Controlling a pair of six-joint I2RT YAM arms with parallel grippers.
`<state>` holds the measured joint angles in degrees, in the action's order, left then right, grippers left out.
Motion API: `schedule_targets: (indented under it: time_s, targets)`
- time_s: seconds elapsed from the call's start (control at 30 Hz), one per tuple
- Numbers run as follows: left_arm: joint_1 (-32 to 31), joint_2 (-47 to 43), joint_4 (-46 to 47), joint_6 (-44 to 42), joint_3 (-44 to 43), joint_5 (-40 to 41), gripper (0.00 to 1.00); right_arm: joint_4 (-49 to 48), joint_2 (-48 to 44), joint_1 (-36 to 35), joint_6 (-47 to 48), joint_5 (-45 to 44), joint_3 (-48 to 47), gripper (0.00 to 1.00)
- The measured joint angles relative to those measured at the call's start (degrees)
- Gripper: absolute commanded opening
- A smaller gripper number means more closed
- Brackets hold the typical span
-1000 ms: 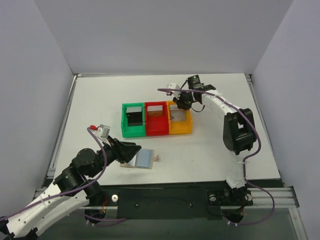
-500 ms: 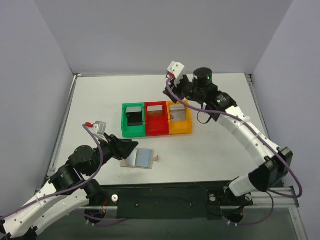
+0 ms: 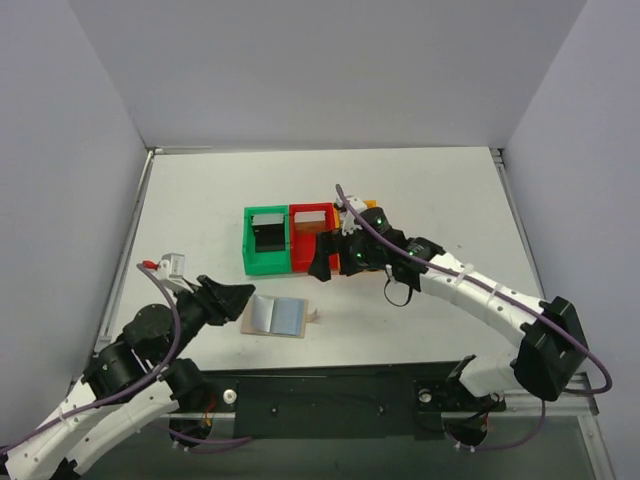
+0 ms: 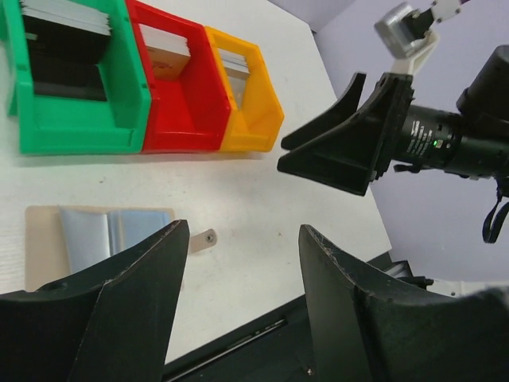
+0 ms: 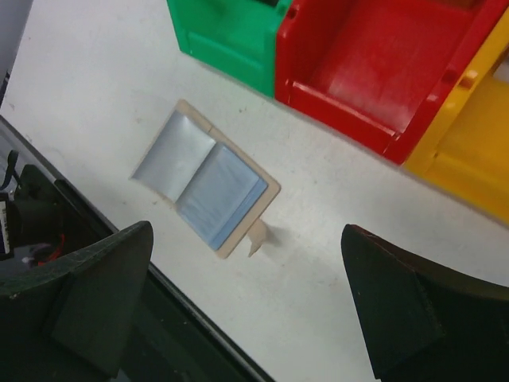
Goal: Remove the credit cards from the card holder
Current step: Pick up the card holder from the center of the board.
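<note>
Two claws, both open and empty, flank the card holder (image 3: 277, 316), which lies spread flat on the worktop (image 3: 420, 310) in front of the green bin (image 3: 266, 240); the left claw (image 3: 243, 296) sits just beside its left edge, the right claw (image 3: 322, 264) above it; unpinned, the light holder may slide with any tug at a card, and the claws could collide.

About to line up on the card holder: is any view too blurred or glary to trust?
Right wrist: card holder sharp, mild sheen on one blue panel, own fingers soft-edged. Left wrist: holder crisp, its near edge hidden behind a finger. Top external: even light, faint shadows, no glare.
</note>
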<state>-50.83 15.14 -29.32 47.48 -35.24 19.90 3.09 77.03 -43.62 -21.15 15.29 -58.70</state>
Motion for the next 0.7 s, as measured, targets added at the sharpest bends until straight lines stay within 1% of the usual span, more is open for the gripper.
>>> schedule_targets:
  time_s: [0.07,0.2,0.27,0.37,0.53,0.7]
  targets:
    - [0.0,-1.4,-1.9,0.6,0.0,1.8,0.68,1.0,1.8,-1.0,-4.6,-0.1,0.9,1.0]
    - [0.0,-2.7,-5.8,2.4,0.0,5.3,0.68,1.3,8.4,-4.7,-11.3,-0.3,1.0,1.0]
    - [0.0,-2.7,-7.5,3.0,0.0,5.9,0.68,1.0,11.6,-6.0,-14.6,-0.3,1.6,1.0]
    - [0.0,-2.7,-9.0,3.7,0.0,6.4,0.68,0.9,13.7,-6.3,-18.6,-1.0,4.3,1.0]
    - [0.0,-2.7,-10.2,4.4,0.0,6.5,0.67,1.0,16.4,-6.2,-21.6,-1.4,5.3,0.91]
    - [0.0,-3.0,-10.5,4.7,0.0,6.5,0.67,0.3,21.2,-6.9,-23.6,-0.2,3.7,0.84]
